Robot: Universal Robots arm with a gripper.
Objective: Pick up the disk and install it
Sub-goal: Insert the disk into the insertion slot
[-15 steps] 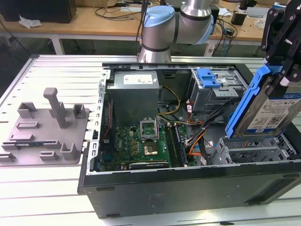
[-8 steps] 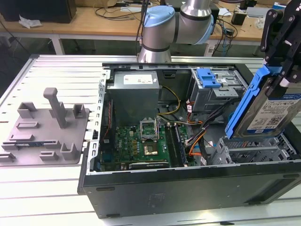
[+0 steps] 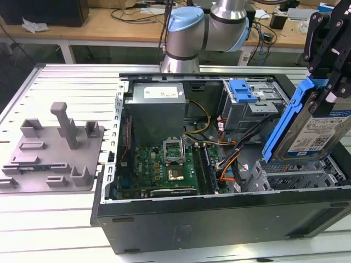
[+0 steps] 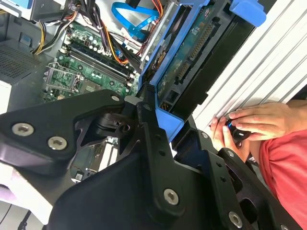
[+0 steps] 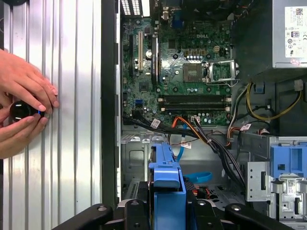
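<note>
The disk [image 3: 317,125] is a silver hard drive with a white-and-blue label and a blue frame. It hangs tilted, nearly on edge, at the exterior view's right, just above the empty metal drive cage [image 3: 296,178] of the open computer case [image 3: 219,216]. My black gripper [image 3: 324,87] is shut on the disk's upper end. In the second wrist view the disk [image 4: 192,52] shows its connector side beyond the gripper [image 4: 160,120]. In the first wrist view the disk's blue frame [image 5: 166,184] sits edge-on between the gripper's fingers [image 5: 166,213].
Inside the case lie a green motherboard [image 3: 164,167], a grey power supply box [image 3: 159,109], orange, blue and black cables [image 3: 233,159] and a blue latch plate [image 3: 243,90]. A grey fixture [image 3: 57,148] stands at the exterior view's left. A person's hands [image 5: 21,108] hold a small black knob beside the case.
</note>
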